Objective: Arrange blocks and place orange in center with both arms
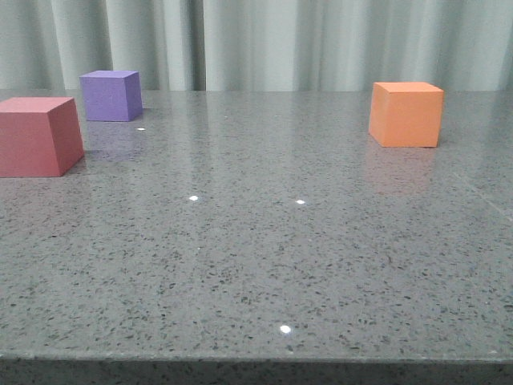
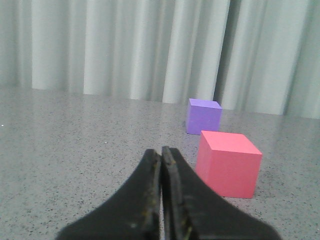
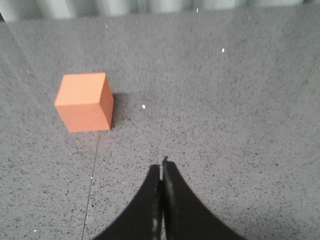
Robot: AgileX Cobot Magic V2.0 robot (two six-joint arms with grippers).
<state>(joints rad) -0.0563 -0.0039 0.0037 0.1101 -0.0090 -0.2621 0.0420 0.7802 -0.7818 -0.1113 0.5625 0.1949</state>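
A staged robot test bench, by the look of it, not a home or shop.

From my feeds I see a grey speckled stone-like surface [image 1: 256, 265], polished enough to reflect overhead lights, closed off along the 12 o'clock side by a pale pleated curtain [image 1: 304, 40] that hides any room behind. The only props are plain matte cubes [image 1: 406, 114], and black claws [image 2: 161, 200] show in both wrist cameras.

Open table [image 1: 264, 265] between red cube [image 1: 36, 136] and orange cube [image 1: 405, 114].
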